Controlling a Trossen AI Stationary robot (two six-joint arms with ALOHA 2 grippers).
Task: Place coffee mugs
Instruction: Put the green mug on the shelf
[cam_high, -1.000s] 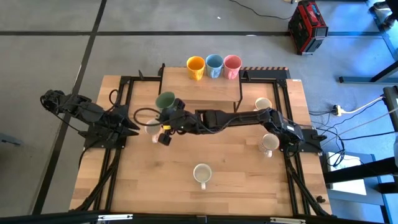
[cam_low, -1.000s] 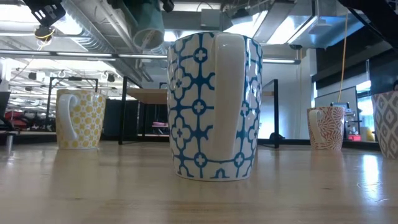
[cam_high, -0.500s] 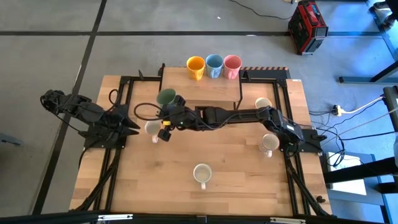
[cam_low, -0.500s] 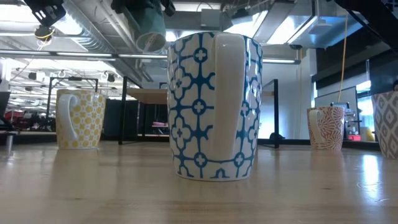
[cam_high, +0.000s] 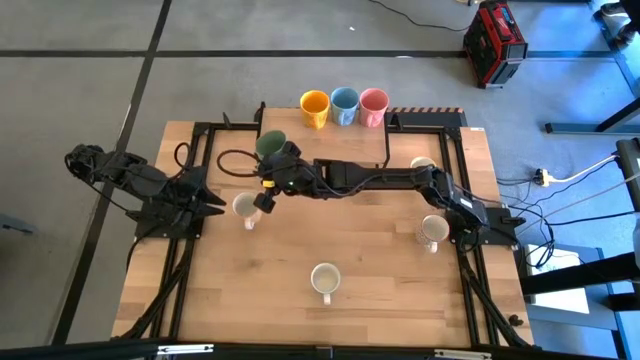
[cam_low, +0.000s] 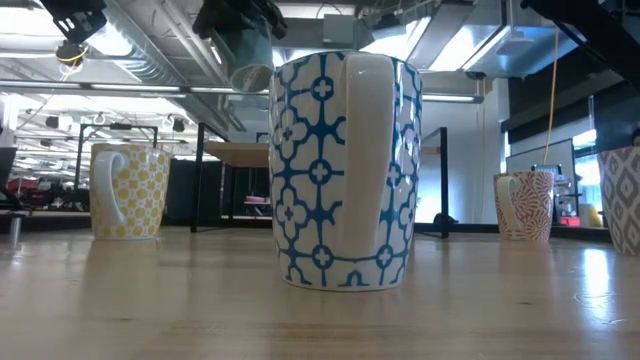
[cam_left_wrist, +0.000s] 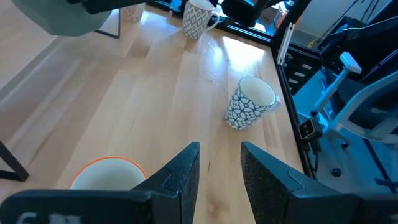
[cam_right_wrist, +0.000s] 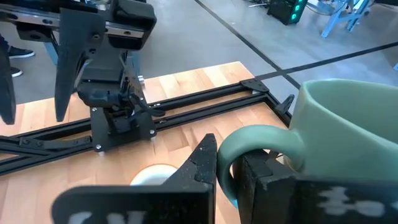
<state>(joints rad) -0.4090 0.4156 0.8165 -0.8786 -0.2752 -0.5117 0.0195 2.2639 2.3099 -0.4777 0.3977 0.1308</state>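
Eight mugs: four plain-coloured, four cream patterned.
Right hand (cam_high: 272, 165) grips green mug (cam_high: 268, 146) by its handle at upper centre; left hand (cam_high: 212, 203) waits, fingers parted, empty.

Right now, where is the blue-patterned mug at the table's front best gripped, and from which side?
Probably its handle. The mug stands upright and alone, handle toward the table's front edge, so come down from above on that side and close across the handle.
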